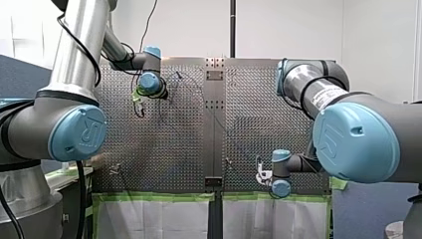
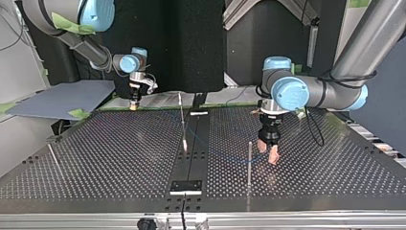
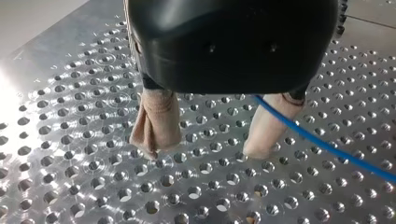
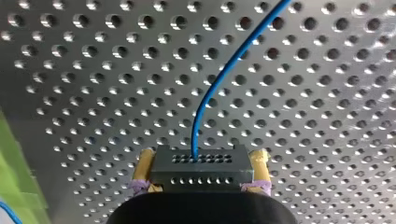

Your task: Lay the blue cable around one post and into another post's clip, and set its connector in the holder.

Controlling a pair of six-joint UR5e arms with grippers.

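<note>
In the right wrist view my right gripper (image 4: 201, 158) is shut on a dark grey connector block (image 4: 201, 173), held between its yellow pads (image 4: 142, 165). The blue cable (image 4: 205, 102) leaves the block and runs ahead over the plate. In the left wrist view my left gripper (image 3: 205, 149) stands open, beige fingers (image 3: 156, 123) just above the plate; the cable (image 3: 317, 140) passes beside one finger, outside the gap. The top view shows my left gripper (image 2: 268, 152) next to a thin post (image 2: 249, 163), and my right gripper (image 2: 133, 104) at the far edge.
A clip post (image 2: 182, 120) stands mid-table, and a third post (image 2: 53, 155) leans at the top view's left. A black holder block (image 2: 186, 187) sits at the near centre strip, with a small plate (image 2: 198, 113) at the far centre. Green tape lines the table edge (image 1: 159, 196).
</note>
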